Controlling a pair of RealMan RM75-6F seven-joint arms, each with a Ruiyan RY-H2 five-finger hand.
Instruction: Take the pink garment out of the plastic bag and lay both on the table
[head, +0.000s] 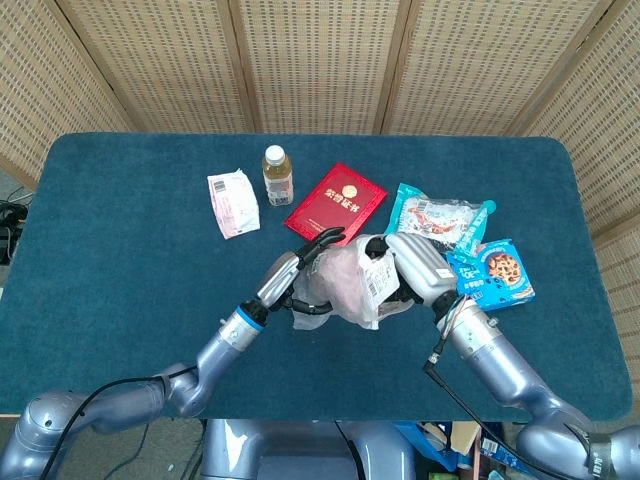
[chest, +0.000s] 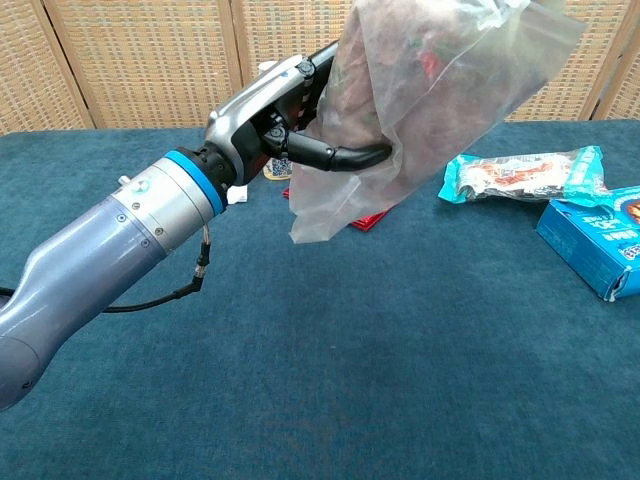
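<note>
A clear plastic bag (head: 372, 292) (chest: 450, 90) with the pink garment (head: 340, 280) (chest: 365, 95) inside hangs above the table's middle, between both hands. My left hand (head: 298, 275) (chest: 280, 110) reaches in at the bag's open lower end, with fingers above and below the garment, gripping it. My right hand (head: 418, 270) holds the bag's other end near its white label. The chest view does not show the right hand. The bag's loose mouth (chest: 318, 215) dangles free.
On the blue table (head: 120, 250) behind the hands lie a red booklet (head: 336, 203), a small bottle (head: 278, 175) and a pink-white packet (head: 233, 203). A teal snack bag (head: 440, 217) (chest: 525, 175) and a blue biscuit box (head: 492, 273) (chest: 600, 235) lie at the right.
</note>
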